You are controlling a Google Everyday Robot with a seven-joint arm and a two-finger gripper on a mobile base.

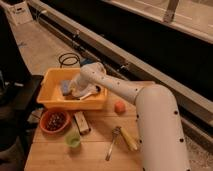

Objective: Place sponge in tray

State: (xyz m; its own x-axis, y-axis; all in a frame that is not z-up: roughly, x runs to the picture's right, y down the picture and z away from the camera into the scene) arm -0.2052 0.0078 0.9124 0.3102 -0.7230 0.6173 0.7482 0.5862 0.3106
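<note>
The sponge (pixel 66 88), blue-grey, is inside the yellow tray (pixel 50 76) at its left-middle. The tray stands at the back left of the wooden table. My white arm reaches from the lower right across the table into the tray. My gripper (pixel 76 91) is low inside the tray, just right of the sponge and close against it. I cannot tell if it touches the sponge. A white utensil (pixel 89 95) lies in the tray to the right of the gripper.
In front of the tray are a red bowl (pixel 54 121) with dark contents, a brown bar (pixel 81 123) and a green cup (pixel 73 140). An orange fruit (pixel 119 107) and a yellow-handled utensil (pixel 126 138) lie to the right. A black cable coil (pixel 69 60) is on the floor behind.
</note>
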